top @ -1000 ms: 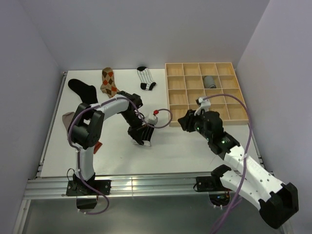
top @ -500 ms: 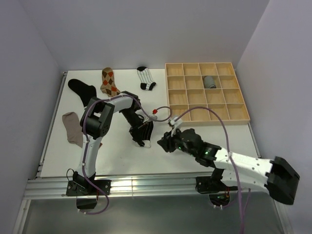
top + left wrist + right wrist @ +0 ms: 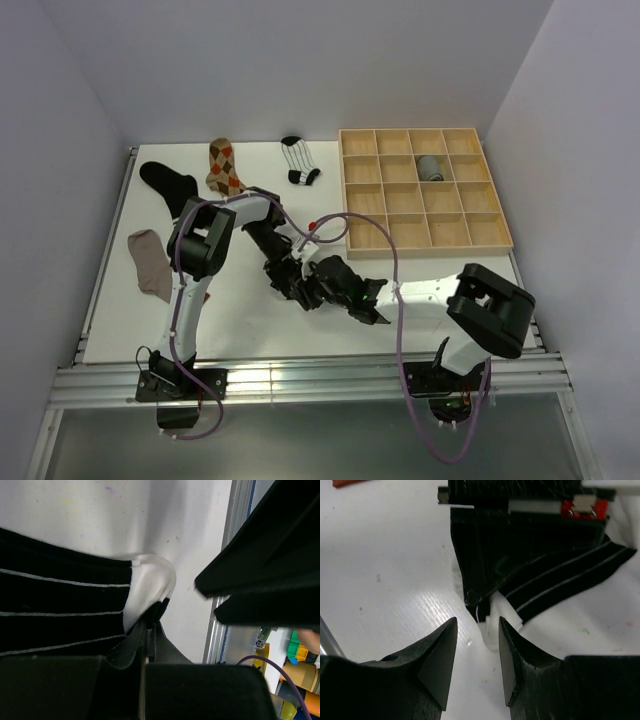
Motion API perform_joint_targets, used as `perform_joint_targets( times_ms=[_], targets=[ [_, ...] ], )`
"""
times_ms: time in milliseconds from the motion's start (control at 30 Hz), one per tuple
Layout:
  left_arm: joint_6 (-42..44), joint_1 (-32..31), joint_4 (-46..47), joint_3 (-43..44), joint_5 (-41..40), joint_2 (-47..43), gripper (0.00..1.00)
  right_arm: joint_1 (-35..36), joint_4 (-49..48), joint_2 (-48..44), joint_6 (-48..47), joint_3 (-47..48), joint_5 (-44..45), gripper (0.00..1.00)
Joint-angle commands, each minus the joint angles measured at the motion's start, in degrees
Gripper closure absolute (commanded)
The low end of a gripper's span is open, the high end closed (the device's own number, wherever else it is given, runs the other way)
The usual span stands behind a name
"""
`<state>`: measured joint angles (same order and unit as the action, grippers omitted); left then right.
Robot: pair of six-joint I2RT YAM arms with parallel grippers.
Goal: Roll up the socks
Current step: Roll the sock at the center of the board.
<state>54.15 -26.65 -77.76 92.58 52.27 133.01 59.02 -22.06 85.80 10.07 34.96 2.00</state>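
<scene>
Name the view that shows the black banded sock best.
Right wrist: the black banded sock lies spread out, bands and white tip both clear. Left wrist crops it close; the top view shows little of it.

I viewed the black banded sock (image 3: 290, 280) through three cameras. The top one was high above it, facing down at the table (image 3: 240, 320). Both wrist ones were close beside it, facing it from opposite sides.
</scene>
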Motion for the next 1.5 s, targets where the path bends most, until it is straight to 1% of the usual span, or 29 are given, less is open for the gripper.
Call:
perform_joint_targets(
  times_ms=[0,67,300,367,567,600,633,700,733,767,800,833,867,900,933,967,1000,1067,1100,1167,1233,1267,1300,1367,1433,1467],
  targets=[
    [1.31,0.29,-0.64,-0.20,-1.03,0.76,1.00,0.48,-4.57,3.84,-2.33,4.14,-0.33,0.54],
    [1.57,0.38,-0.64,-0.29,-1.12,0.50,1.00,0.57,-4.92,6.12,-2.42,5.12,-1.03,0.54],
    [1.40,0.46,-0.64,0.06,-1.21,0.32,1.00,0.48,-6.85,9.91,-1.63,5.12,-1.30,0.55],
    [1.40,0.38,-0.64,-0.03,-1.21,0.23,1.00,0.48,-6.68,11.48,-1.63,5.64,-1.12,0.58],
    [1.66,0.46,-0.64,-0.38,-1.12,-0.21,1.00,0.48,-6.41,15.27,-1.36,6.79,-0.33,0.62],
    [1.75,0.46,-0.64,-0.38,-1.12,-0.21,1.00,0.48,-6.32,15.71,-1.28,7.05,0.11,0.64],
    [1.66,0.46,-0.64,-0.46,-1.12,-0.29,1.00,0.48,-6.41,15.89,-1.02,7.05,1.07,0.70],
    [1.75,0.46,-0.21,-0.82,-1.21,-0.56,1.00,0.48,-6.06,16.07,-0.22,6.96,1.43,0.76],
    [1.57,0.46,0.06,-0.99,-1.12,-1.08,0.99,0.30,-5.54,16.15,0.13,7.14,1.86,0.84],
    [0.70,0.55,0.84,-1.78,-0.94,-1.61,0.97,0.39,-4.75,16.33,0.74,7.57,1.78,0.88],
    [0.17,0.64,2.50,-2.13,-0.86,-2.05,0.96,0.39,-3.26,16.50,1.09,8.10,1.78,0.92],
    [-0.70,0.73,3.39,-2.57,-0.77,-3.36,0.91,0.13,-2.55,16.68,2.14,8.28,1.61,0.99],
    [-0.89,0.90,4.01,-3.18,-0.42,-3.98,0.88,0.04,-2.11,16.68,2.59,8.19,0.39,1.00],
    [-1.50,1.08,5.67,-3.63,-0.33,-4.60,0.83,-0.22,-1.76,16.59,3.37,7.67,-0.50,1.00],
    [-2.81,1.25,6.64,-3.98,-0.15,-6.08,0.80,-0.92,-1.58,16.07,4.95,7.32,-1.29,1.00],
    [-3.34,1.52,7.61,-5.11,0.37,-6.97,0.77,-1.36,-1.75,15.72,5.75,6.97,-4.08,1.00],
    [-3.96,2.04,10.40,-5.91,0.38,-8.98,0.74,-1.98,-1.84,15.28,6.45,6.01,-5.33,1.00],
    [-7.21,2.66,14.02,-8.45,0.11,-11.27,0.69,-3.56,-1.23,14.40,8.39,5.47,-7.00,1.00],
    [-8.17,3.44,15.78,-9.33,0.29,-13.81,0.66,-4.00,-0.27,14.31,8.83,5.38,-9.27,1.00],
    [-10.89,4.33,20.44,-11.53,0.29,-16.45,0.64,-5.58,0.44,14.39,9.88,5.38,-11.57,1.00],
    [-13.70,5.73,25.08,-13.55,0.20,-20.15,0.62,-6.55,2.54,14.92,10.67,6.34,-15.96,1.00],
    [-15.03,6.26,26.94,-14.34,-0.24,-21.46,0.62,-7.77,3.68,15.18,11.20,6.78,-17.11,1.00],
    [-16.43,7.31,29.22,-15.31,-0.67,-24.17,0.63,-8.39,4.48,15.45,11.64,7.57,-21.03,1.00],
    [-19.51,8.37,35.28,-18.65,-2.34,-26.91,0.64,-10.24,5.97,16.59,12.69,8.63,-24.83,1.00],
    [-21.71,9.78,39.07,-21.37,-4.62,-31.31,0.64,-12.52,10.01,17.73,13.57,11.08,-29.04,1.00],
    [-22.15,10.13,43.00,-24.17,-5.77,-32.80,0.64,-13.31,13.59,18.26,13.93,12.31,-30.03,1.00]
  ],
)
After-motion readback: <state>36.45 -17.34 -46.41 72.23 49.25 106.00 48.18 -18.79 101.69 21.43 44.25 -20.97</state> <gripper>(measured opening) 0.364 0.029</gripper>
